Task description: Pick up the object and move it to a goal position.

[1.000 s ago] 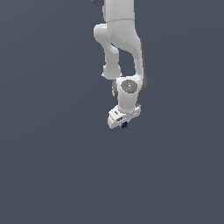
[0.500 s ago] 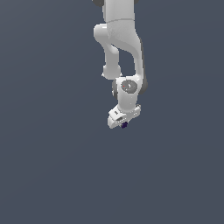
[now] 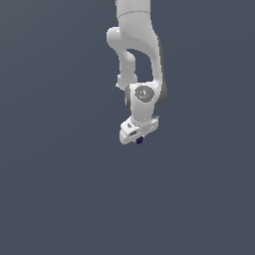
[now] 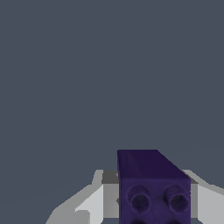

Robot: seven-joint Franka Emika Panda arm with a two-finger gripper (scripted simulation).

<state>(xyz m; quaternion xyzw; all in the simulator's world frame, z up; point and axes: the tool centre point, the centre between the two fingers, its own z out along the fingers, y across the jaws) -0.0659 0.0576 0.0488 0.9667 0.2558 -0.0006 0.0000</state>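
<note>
Object (image 4: 153, 188), a matte indigo studded block, sits clamped between the smooth white gripper (image 3: 139, 139) fingers.

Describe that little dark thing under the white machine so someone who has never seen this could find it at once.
Start at the tall white robot arm hanging down from the top of the plain grey scene in the exterior view. Follow it down to its hand at the lowest tip. There a tiny dark purple block sits between the white fingers; up close it shows round sockets on one face, and it is the only dark, coloured thing around.
</note>
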